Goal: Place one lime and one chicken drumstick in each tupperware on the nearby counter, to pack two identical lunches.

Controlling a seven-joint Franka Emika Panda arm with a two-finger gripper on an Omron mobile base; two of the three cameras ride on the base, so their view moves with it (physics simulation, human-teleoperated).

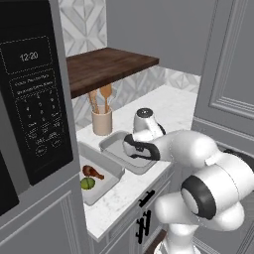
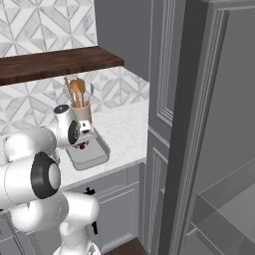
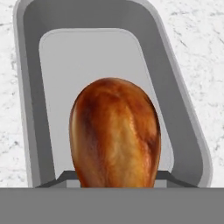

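A chicken drumstick (image 3: 114, 133) was seen gripped in the gripper (image 2: 82, 145), held above the far tupperware; fingertips were hidden.

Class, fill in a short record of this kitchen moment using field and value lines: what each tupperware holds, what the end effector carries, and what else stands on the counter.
Near tupperware: one chicken drumstick and one lime
Far tupperware: bare floor below the end effector; lime cannot be confirmed
End effector: over the far tupperware; finger state hidden
Second drumstick: at the end effector, above the far tupperware
Counter: white marbled
Utensil cup: beige, wooden utensils, behind the tupperware
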